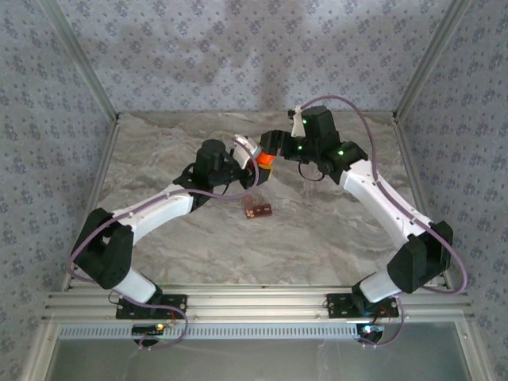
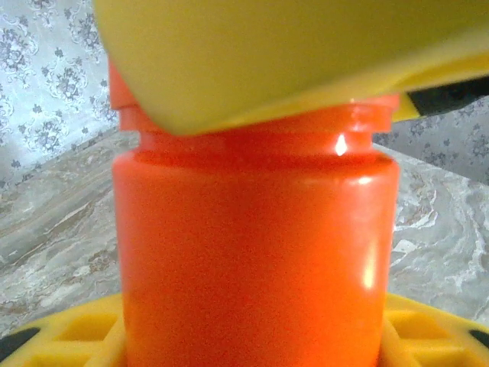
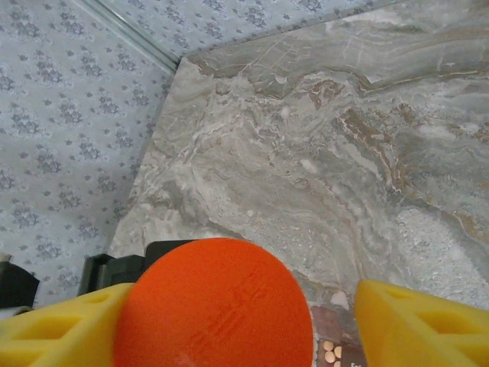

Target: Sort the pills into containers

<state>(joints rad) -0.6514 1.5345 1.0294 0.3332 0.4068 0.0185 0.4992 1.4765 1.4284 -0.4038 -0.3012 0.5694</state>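
Nearest, the small flat reddish-brown strip of square cells (image 1: 258, 210) is laid flat on the marbled worktop (image 1: 333, 238), long axis roughly left-right. It's probably light and easily skidded. Just beyond and above it, the small orange plastic bottle (image 1: 263, 161) is clenched by the left pincer (image 1: 254, 168). Its round end is turned right, with the right pincer (image 3: 241, 325) spread loosely around it. It looks stiff, light and slick, so it's best gripped around the sides.

Orange bottle (image 2: 252, 252), yellow fingers (image 3: 416, 325), grey-veined marble table (image 1: 317, 238), reddish-brown containers (image 1: 258, 210), blue floral walls (image 1: 238, 55)
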